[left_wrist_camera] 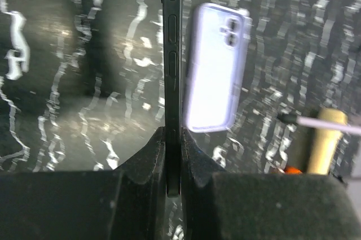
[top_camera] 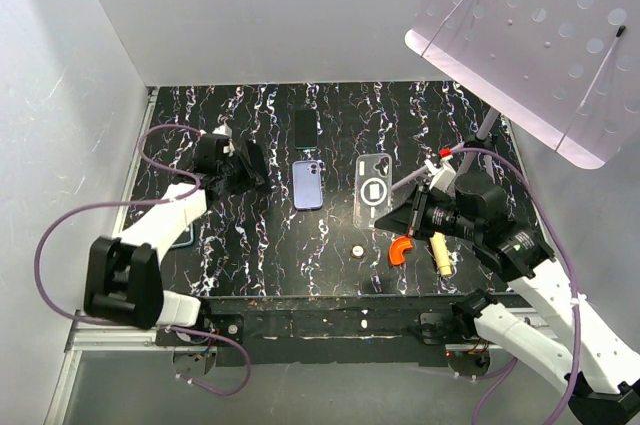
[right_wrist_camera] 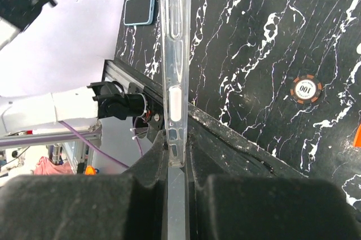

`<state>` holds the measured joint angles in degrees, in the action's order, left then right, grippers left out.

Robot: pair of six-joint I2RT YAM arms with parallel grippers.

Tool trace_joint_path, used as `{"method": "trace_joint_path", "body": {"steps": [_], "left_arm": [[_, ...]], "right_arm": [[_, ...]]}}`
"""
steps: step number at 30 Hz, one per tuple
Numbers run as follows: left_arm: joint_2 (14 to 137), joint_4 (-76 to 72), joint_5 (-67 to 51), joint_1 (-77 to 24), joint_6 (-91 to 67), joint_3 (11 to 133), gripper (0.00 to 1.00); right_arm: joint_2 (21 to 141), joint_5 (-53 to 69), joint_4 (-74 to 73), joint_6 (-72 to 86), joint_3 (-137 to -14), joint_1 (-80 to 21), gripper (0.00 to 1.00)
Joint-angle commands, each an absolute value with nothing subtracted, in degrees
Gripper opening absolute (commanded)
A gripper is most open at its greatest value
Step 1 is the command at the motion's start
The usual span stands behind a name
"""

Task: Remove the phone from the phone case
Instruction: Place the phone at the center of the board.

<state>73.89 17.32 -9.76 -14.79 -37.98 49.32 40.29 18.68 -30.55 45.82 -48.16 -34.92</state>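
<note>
**Top view.** Black marbled counter (top_camera: 270, 240) w/ white walls. L tool (top_camera: 262, 167) sits at 9 o'clock of a lilac phone (top_camera: 308, 185) case. That case lies flat, empty, open side up, lens cutout at its 12 o'clock end. What the L tool grips is not legible here. A dark phone (top_camera: 305, 127) lies flat at 12 o'clock of the lilac case, apart from it. R tool (top_camera: 400, 207) holds a clear case (top_camera: 374, 191) by its 4 o'clock edge. The case is at 3 o'clock of the lilac one, not touching it; cannot tell whether it is off the counter. Chip (top_camera: 357, 251) lies at 7 o'clock of the case. Orange hook (top_camera: 400, 249) and yellow handle (top_camera: 441, 255) lie just beside the R tool, at its 6 and 5 o'clock. Perforated board (top_camera: 530, 35) fills the 2 o'clock corner.

**L wrist.** L tool is clamped on a dark phone (left_wrist_camera: 173, 76), seen edge-on w/ side buttons along the edge; one pad presses each face. Lilac case appears at 2 o'clock of the grip, yellow handle at 4 o'clock.

**R wrist.** R tool is clamped on the clear case, edge-on, one pad on each face. Chip, marked 100, at 3 o'clock. Teal-edged phone (right_wrist_camera: 139, 9) at 11 o'clock, near the counter's edge. Dark phone and clear case are well apart, one per tool.
</note>
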Motion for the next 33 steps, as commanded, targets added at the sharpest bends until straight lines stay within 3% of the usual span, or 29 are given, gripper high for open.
{"method": "trace_joint_path", "body": {"steps": [1,13,26,33], "left_arm": [[82.0,12.0,-9.2,-10.4,-32.7,54.8,0.0],[108.4,5.7,-33.6,-3.3,-24.4,70.8,0.0],[126.4,6.7,-40.2,-3.4,-30.9,88.9,0.0],[129.2,7.7,-42.1,-3.6,-32.9,89.9,0.0]], "right_arm": [[38.1,20.0,-29.8,46.8,-47.5,-35.1,0.01],[36.3,20.0,-29.0,47.3,-47.6,-35.1,0.01],[34.3,17.8,-32.3,47.3,-49.8,-35.1,0.01],[34.0,17.8,-32.0,47.9,-48.9,-35.1,0.01]]}}
